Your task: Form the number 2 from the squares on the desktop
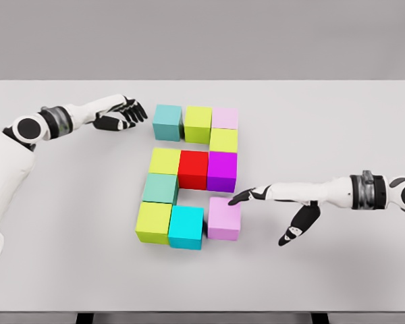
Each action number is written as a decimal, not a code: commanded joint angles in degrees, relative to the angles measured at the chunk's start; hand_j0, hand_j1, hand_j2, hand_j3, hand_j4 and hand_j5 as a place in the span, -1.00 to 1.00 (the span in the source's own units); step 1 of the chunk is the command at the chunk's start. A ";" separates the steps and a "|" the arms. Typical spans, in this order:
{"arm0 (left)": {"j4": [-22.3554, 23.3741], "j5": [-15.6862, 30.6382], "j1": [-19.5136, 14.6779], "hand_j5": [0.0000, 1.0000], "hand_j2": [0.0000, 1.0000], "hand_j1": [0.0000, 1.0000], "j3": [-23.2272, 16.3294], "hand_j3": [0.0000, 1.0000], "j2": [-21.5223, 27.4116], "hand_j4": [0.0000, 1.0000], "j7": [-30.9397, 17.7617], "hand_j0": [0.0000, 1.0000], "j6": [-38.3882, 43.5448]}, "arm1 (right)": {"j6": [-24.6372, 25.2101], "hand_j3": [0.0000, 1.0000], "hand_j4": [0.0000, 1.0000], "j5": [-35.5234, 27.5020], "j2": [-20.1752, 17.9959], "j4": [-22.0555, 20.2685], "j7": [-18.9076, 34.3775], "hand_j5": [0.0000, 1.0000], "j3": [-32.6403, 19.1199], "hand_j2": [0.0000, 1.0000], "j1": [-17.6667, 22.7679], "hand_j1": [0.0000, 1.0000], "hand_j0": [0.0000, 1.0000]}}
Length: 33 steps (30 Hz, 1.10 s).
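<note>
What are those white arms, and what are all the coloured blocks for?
This is a computer-made picture, seen from a camera on a robot's head, looking down at a grey table. The white arms are the robot's own. Its left hand hovers open beside the teal block at the top. Its right hand is open too, one fingertip right at the pink block at the bottom. Neither hand holds anything. The eleven blocks together nearly make a number 2.
</note>
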 commanded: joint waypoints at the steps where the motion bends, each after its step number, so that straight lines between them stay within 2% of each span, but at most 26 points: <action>1: 0.02 -0.49 0.00 0.02 0.02 0.02 0.14 0.02 -0.83 0.02 0.01 0.02 1.20 | 0.10 1.00 1.00 -0.36 -0.05 -0.70 0.00 1.00 0.20 1.00 0.00 1.00 1.00; 5: 1.07 -1.72 -0.09 0.02 0.02 0.02 0.31 0.02 -1.09 0.02 0.01 0.02 1.91 | 0.10 1.00 1.00 -0.36 -0.23 -0.97 0.00 1.00 0.73 1.00 0.09 1.00 1.00; 17: 0.20 -1.72 -0.09 0.02 0.02 0.02 0.40 0.02 -1.27 0.02 0.01 0.02 0.94 | 0.10 1.00 1.00 0.17 -0.32 -2.99 0.00 1.00 1.25 1.00 0.00 1.00 1.00; 21: -0.24 -1.63 0.00 0.02 0.02 0.02 0.40 0.02 -1.27 0.02 0.01 0.02 0.85 | 0.10 1.00 1.00 -0.09 -0.40 -2.29 0.00 1.00 0.90 1.00 -0.26 1.00 1.00; 27: -0.86 -1.63 0.00 0.03 0.03 0.03 0.67 0.03 -1.18 0.03 0.01 0.03 0.85 | 0.10 1.00 1.00 -0.44 -0.67 1.14 0.00 1.00 -3.84 1.00 -1.23 1.00 1.00; 28: -0.86 -1.63 0.00 0.03 0.03 0.03 0.75 0.03 -1.18 0.03 0.01 0.03 0.85 | 0.10 1.00 1.00 -0.44 -1.02 1.93 0.00 1.00 -4.72 1.00 -1.49 1.00 1.00; 31: -0.86 -1.63 0.00 0.03 0.03 0.03 0.75 0.03 -1.18 0.03 0.01 0.03 0.85 | 0.10 1.00 1.00 0.08 -6.99 2.90 0.00 1.00 -9.55 1.00 -2.02 1.00 1.00; 33: -0.86 -1.63 0.00 0.03 0.03 0.03 0.75 0.03 -1.18 0.03 0.01 0.03 0.85 | 0.10 1.00 1.00 1.05 -8.66 3.86 0.00 1.00 -11.14 1.00 -3.25 1.00 1.00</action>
